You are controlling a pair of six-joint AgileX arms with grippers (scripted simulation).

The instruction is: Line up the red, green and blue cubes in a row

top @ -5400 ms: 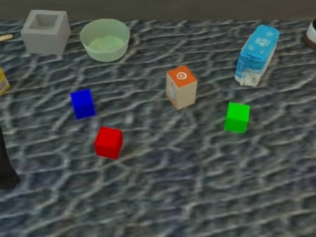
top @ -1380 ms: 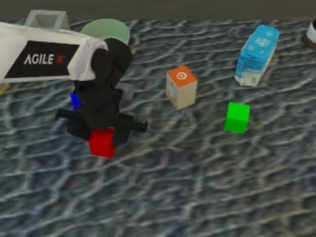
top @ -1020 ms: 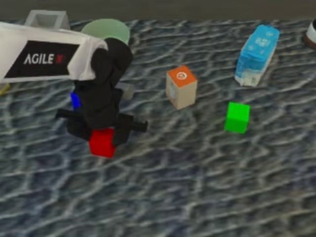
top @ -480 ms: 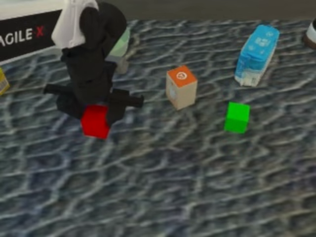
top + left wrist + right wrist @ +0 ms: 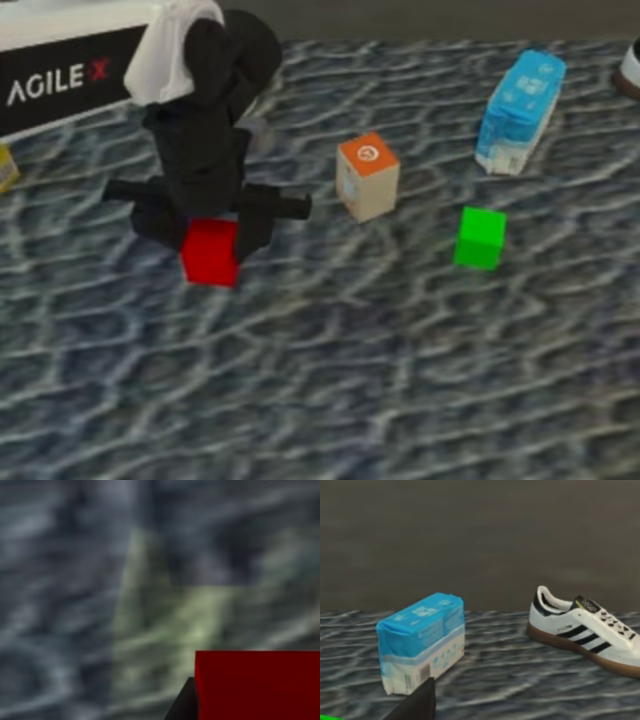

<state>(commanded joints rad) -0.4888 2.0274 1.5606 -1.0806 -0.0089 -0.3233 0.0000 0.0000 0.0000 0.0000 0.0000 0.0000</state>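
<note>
Two cubes visible from above: red cube [image 5: 210, 252] clamped in left hand [image 5: 211, 240], bench's left side; green cube [image 5: 480, 237] right of beige carton [image 5: 367, 177]. Blue cube hidden. Right wrist view shows a sneaker [image 5: 585, 629].

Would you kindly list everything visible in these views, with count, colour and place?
red cube: 1, bright red, left of centre, held by the left gripper
green cube: 1, bright green, right of centre
carton: 1, beige with orange top, centre
pack: 1, light blue and white, far right
shoe: 1, white with black stripes, right wrist view, beside the pack
table: 1, dark rippled surface
left gripper: 1, black, over the left side
blue cube: not visible
</note>
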